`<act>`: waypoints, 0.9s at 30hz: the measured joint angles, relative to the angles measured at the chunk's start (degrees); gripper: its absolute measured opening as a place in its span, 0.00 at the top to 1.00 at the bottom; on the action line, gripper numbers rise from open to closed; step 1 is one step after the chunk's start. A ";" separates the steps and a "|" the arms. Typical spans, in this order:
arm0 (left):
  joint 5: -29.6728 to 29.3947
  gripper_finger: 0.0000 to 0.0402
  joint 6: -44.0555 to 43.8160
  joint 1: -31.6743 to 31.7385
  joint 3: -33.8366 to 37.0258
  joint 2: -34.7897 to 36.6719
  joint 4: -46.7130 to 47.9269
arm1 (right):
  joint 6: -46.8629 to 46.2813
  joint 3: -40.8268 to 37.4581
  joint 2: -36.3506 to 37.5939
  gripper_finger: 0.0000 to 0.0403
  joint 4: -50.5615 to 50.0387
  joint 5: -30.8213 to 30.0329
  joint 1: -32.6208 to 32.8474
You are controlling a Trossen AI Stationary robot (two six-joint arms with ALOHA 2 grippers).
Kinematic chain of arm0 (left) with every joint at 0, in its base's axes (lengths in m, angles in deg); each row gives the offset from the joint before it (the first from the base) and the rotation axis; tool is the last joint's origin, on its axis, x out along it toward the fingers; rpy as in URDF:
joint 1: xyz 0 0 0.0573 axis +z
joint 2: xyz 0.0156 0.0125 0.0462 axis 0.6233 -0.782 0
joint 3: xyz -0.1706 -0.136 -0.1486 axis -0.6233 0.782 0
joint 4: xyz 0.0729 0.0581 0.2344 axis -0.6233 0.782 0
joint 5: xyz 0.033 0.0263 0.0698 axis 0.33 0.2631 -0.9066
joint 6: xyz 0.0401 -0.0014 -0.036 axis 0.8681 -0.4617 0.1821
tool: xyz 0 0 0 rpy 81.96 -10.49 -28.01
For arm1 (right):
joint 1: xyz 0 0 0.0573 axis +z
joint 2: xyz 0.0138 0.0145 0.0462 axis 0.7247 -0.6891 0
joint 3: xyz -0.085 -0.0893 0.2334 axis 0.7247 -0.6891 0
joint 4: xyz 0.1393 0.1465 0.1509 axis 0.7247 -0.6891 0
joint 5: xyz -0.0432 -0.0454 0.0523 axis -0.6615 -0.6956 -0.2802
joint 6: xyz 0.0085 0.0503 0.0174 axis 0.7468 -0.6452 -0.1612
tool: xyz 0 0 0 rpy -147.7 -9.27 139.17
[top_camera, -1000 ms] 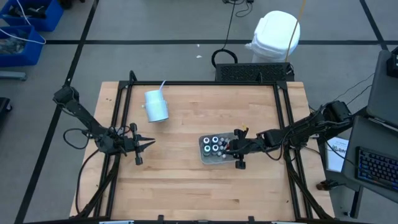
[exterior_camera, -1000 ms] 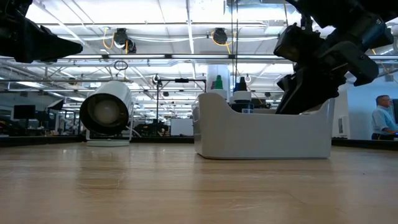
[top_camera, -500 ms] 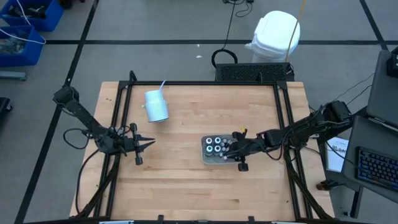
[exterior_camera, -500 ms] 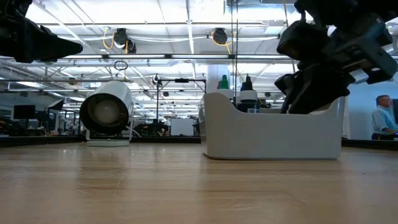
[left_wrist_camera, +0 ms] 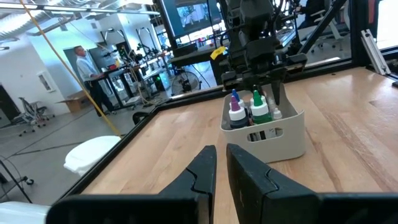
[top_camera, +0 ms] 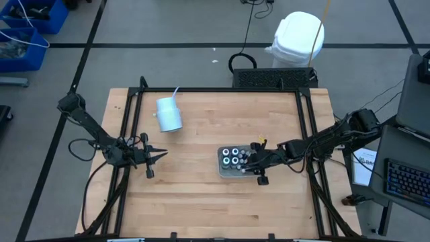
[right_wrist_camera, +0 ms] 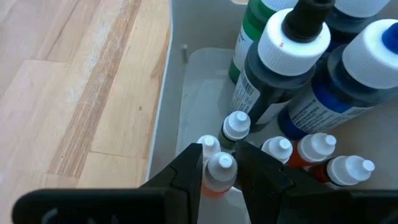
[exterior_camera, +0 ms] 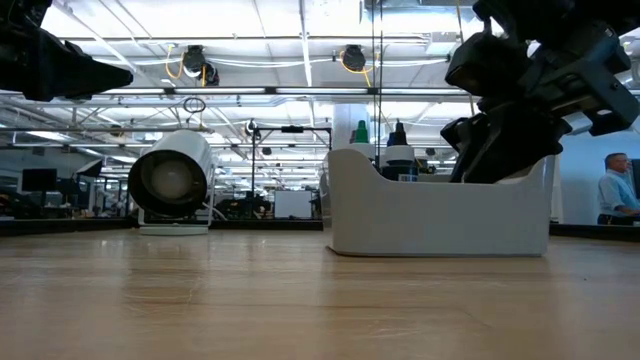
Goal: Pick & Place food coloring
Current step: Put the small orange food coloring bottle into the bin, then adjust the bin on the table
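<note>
The food coloring (top_camera: 233,156) stands in a pale square tray (top_camera: 224,169) right of the table's middle. It is made up of tiny white-capped bottles, some with orange bodies, and larger dark bottles (right_wrist_camera: 280,68). My right gripper (right_wrist_camera: 219,152) reaches into the tray's right side (top_camera: 250,160) and is shut on one tiny orange bottle. My left gripper (top_camera: 163,155) hovers over the table's left part, far from the tray. Its fingers (left_wrist_camera: 205,171) are almost together and hold nothing. My right gripper pinches one tiny orange-bodied bottle by its white cap and neck (right_wrist_camera: 220,168), one finger (right_wrist_camera: 189,171) on either side. The fingers come from above, slanting in from the table's right. The bottle stands upright among its neighbours; its base is hidden.
A white spot lamp with a cord stands on its base at the far left of the table. Black frame rails (top_camera: 131,134) run along the table's edges. Bare wood lies between the two grippers. A person (exterior_camera: 612,190) stands in the room beyond.
My right gripper shifted slightly toward the table's right edge, and the tray with its bottles slid a short way with it. Both have since kept still.
</note>
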 joint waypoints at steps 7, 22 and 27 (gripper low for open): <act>-0.01 0.88 0.02 0.00 0.00 -0.02 0.00 | -0.70 -0.02 0.17 0.73 -0.02 -0.10 -0.07; 0.00 0.88 0.04 0.00 0.00 -0.02 0.00 | 1.61 2.21 14.44 0.89 -10.85 -0.25 -3.97; 0.00 0.88 0.06 -0.01 0.00 -0.01 0.00 | 6.97 2.32 25.16 0.99 -14.27 0.06 -6.88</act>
